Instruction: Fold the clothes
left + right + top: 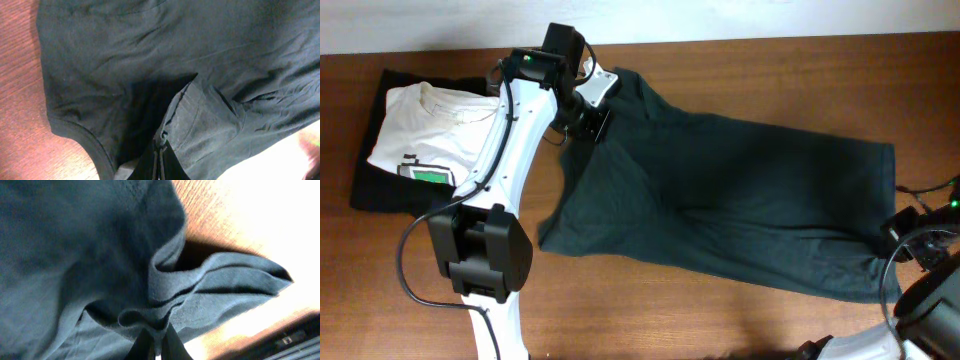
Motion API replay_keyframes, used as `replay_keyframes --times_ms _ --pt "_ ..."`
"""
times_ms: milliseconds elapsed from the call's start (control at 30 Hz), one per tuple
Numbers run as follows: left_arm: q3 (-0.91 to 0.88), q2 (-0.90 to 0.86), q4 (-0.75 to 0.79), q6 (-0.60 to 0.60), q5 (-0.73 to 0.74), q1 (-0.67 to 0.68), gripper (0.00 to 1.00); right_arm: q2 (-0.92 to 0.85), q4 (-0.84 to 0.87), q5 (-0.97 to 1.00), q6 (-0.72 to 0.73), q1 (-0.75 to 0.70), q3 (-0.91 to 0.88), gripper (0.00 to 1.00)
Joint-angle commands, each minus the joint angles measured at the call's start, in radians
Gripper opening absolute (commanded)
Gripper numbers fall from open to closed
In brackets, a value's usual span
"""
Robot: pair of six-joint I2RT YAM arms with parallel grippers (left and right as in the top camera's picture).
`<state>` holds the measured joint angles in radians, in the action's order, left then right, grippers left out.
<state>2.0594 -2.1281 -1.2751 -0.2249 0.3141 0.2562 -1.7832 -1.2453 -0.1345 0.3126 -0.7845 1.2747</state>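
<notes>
The dark grey-green T-shirt [720,195] lies spread across the middle and right of the wooden table. My left gripper [588,118] is shut on a pinch of its fabric near the upper left edge; the left wrist view shows the cloth [210,105] bunched up into the closed jaws [161,150]. My right gripper [902,228] is at the shirt's right edge, shut on a gathered fold of hem [200,295], with the jaws [159,342] at the bottom of the right wrist view. The neck label is not visible.
A white tee with green print [425,135] lies on a black folded garment [370,185] at the far left. Bare wood [670,310] runs along the front. Cables [920,190] lie at the right edge.
</notes>
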Motion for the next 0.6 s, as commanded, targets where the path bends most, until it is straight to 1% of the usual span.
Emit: replay_keyframes --times_ms 0,33,100,133,167,233,267,300,333,367,433,467,500,567 --pt "0.01 0.031 -0.009 -0.017 -0.001 0.005 0.02 0.112 -0.024 -0.013 -0.01 0.006 0.023 0.08" --pt "0.01 0.031 -0.009 -0.017 -0.001 0.005 0.02 0.125 -0.018 -0.013 -0.01 0.006 0.023 0.14" --pt "0.01 0.031 -0.009 -0.017 -0.001 0.005 0.02 0.119 -0.011 -0.013 -0.009 0.006 0.016 0.2" --pt "0.01 0.031 -0.009 -0.017 -0.001 0.005 0.02 0.113 0.005 -0.013 -0.009 0.006 0.003 0.16" --pt "0.01 0.031 -0.009 -0.017 -0.001 0.005 0.02 0.108 0.023 -0.013 -0.009 0.006 -0.012 0.06" --pt "0.01 0.031 -0.01 -0.017 -0.001 0.005 0.02 0.103 0.063 -0.013 -0.001 0.006 -0.051 0.05" --pt "0.01 0.031 -0.009 -0.017 -0.001 0.005 0.03 0.103 0.09 -0.013 0.01 0.006 -0.076 0.08" --pt "0.01 0.031 -0.01 -0.017 -0.001 0.005 0.03 0.103 0.099 -0.011 0.01 0.006 -0.098 0.24" --pt "0.01 0.031 -0.012 -0.017 -0.001 0.005 0.03 0.103 0.103 0.012 0.02 0.005 -0.116 0.34" --pt "0.01 0.031 -0.013 -0.017 -0.001 0.005 0.03 0.103 0.123 0.055 0.067 0.004 -0.143 0.36" --pt "0.01 0.031 -0.013 -0.017 -0.001 0.005 0.06 0.103 0.206 0.06 0.087 0.004 -0.19 0.37" --pt "0.01 0.031 -0.013 -0.017 -0.001 0.005 0.06 0.103 0.249 0.06 0.09 0.004 -0.214 0.5" --pt "0.01 0.031 -0.013 -0.017 -0.001 0.005 0.06 0.102 0.289 0.064 0.09 0.004 -0.234 0.53" --pt "0.01 0.031 -0.013 -0.017 -0.001 0.005 0.07 0.09 0.376 0.066 0.116 0.004 -0.285 0.52"
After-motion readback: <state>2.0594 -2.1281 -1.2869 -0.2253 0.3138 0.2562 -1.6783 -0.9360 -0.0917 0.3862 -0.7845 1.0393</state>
